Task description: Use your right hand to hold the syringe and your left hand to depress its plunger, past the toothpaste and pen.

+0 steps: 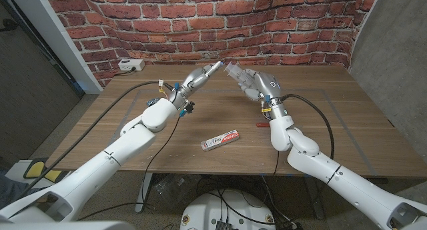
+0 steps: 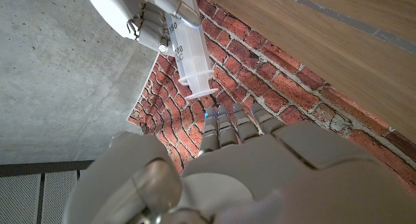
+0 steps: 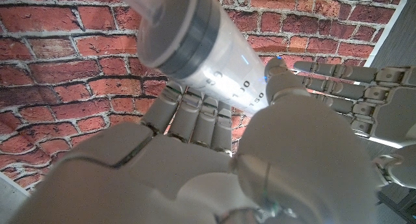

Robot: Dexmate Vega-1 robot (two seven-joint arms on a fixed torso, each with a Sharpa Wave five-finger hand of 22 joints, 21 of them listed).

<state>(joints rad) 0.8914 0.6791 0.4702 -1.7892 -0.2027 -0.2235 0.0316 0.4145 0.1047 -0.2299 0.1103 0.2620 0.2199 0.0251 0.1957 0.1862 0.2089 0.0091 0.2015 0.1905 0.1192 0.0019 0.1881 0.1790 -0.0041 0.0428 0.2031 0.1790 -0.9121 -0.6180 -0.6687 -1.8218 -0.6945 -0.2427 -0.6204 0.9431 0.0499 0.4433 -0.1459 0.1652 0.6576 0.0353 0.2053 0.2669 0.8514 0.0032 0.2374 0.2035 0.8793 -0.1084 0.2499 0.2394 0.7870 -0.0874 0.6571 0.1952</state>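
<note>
Right hand [image 1: 257,83] grips the syringe [image 1: 233,70] by its barrel, raised over the desk [image 1: 347,117]. Left hand [image 1: 200,77], fingers straight and together, empty, tips at the plunger end. Step: pressing done. Next: move the left hand away from the syringe. Toothpaste [image 1: 220,141] lies nearer.

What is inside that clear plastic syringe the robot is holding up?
A dark grey plunger seal sits inside the clear plastic syringe. Whether any liquid is there cannot be told; the right hand covers part.
</note>
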